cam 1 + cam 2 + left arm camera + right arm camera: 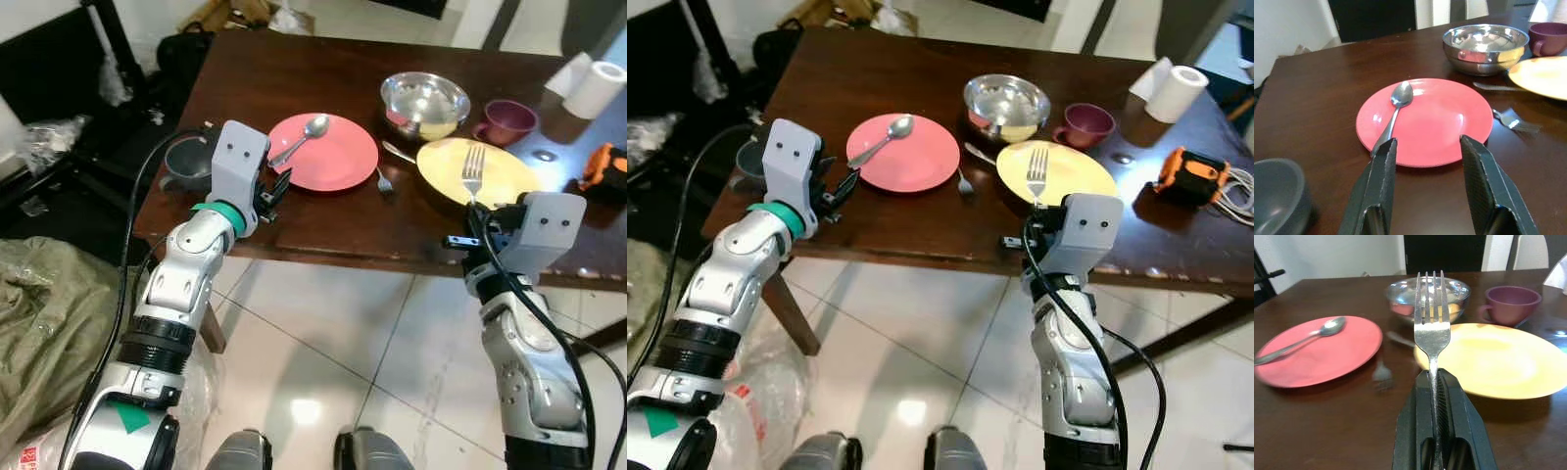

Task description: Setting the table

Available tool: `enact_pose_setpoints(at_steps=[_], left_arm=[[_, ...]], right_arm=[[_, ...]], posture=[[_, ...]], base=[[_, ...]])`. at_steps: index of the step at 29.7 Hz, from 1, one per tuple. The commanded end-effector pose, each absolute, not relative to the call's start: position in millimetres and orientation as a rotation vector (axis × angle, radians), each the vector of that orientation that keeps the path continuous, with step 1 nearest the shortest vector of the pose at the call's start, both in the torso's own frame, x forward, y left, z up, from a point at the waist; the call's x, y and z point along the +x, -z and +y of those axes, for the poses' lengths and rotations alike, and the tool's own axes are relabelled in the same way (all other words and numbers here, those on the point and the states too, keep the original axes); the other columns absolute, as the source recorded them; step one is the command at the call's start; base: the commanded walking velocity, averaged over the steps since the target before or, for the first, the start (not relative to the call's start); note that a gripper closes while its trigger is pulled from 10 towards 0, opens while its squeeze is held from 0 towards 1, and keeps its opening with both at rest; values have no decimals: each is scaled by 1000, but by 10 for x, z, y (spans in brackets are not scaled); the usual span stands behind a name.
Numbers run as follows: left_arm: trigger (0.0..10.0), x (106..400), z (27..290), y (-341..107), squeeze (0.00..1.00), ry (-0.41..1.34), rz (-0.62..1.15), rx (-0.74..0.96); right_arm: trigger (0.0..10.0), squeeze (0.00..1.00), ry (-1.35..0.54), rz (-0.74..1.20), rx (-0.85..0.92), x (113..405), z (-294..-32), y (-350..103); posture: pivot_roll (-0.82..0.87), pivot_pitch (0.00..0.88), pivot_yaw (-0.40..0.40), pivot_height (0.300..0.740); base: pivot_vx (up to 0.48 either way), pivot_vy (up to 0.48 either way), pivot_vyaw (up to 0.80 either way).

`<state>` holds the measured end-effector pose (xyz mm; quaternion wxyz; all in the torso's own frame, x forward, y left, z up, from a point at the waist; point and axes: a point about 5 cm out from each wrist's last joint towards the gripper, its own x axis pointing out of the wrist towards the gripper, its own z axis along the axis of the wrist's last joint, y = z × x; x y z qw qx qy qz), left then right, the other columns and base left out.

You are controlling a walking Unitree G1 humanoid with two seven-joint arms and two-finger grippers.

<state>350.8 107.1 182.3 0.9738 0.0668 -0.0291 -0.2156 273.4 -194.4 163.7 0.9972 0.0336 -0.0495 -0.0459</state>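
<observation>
My right tool (1436,382) pinches a fork (1431,323) upright, tines up, just before the yellow plate (509,176). My left tool (1427,152) hangs spread at the table (294,78) edge, facing the red plate (1444,117) with its spoon (1396,110).

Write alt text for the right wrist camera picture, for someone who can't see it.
The right gripper is shut on a silver fork, held tines up above a dark wooden table. Beyond the fork lies a yellow plate, with a red plate carrying a spoon to one side, and a steel bowl and a maroon cup farther back.
</observation>
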Motion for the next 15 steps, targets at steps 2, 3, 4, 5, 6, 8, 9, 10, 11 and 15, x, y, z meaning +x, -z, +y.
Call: enact_pose_setpoints(at_steps=[2, 3, 4, 5, 6, 8, 9, 10, 11, 15], left_arm=[[10000, 3497, 1019, -1783, 0, 454, -44, 143], [10000, 3497, 1019, -1783, 0, 454, -44, 143], [10000, 3497, 1018, -1781, 0, 454, -44, 142], [10000, 3497, 1018, -1781, 0, 454, -44, 142], [10000, 3497, 1018, -1777, 0, 453, -43, 140], [10000, 3500, 1021, -1777, 0, 452, -42, 139], [10000, 3502, 1023, -1777, 0, 452, -42, 139], [10000, 3504, 1026, -1776, 0, 450, -41, 137], [10000, 3504, 1026, -1776, 0, 450, -41, 137], [10000, 3505, 1027, -1775, 0, 449, -40, 135]], right_arm=[[10000, 0, 109, -96, 61, 2718, -1988, -1633], [10000, 0, 109, -96, 61, 2718, -1988, -1633], [10000, 0, 108, -96, 61, 2719, -1988, -1633], [10000, 0, 108, -96, 61, 2719, -1988, -1633], [10000, 0, 106, -97, 60, 2720, -1987, -1635], [10000, 0, 106, -97, 60, 2721, -1987, -1636], [10000, 0, 105, -97, 59, 2721, -1986, -1636], [10000, 0, 105, -97, 59, 2721, -1985, -1636], [10000, 0, 105, -97, 59, 2721, -1985, -1636], [10000, 0, 104, -97, 58, 2719, -1985, -1635]], posture=[[47, 0, 45, 740], [47, 0, 45, 740], [47, 0, 44, 740], [47, 0, 44, 740], [46, 0, 43, 740], [46, 0, 43, 740], [46, 0, 43, 740], [46, 0, 43, 740], [46, 0, 43, 740], [45, 0, 42, 740]], base=[[322, -289, 0], [322, -289, 0], [334, -270, 0], [334, -270, 0], [364, 0, 0], [416, 0, 0], [416, 0, 0], [424, 0, 0], [424, 0, 0], [426, 0, 0]])
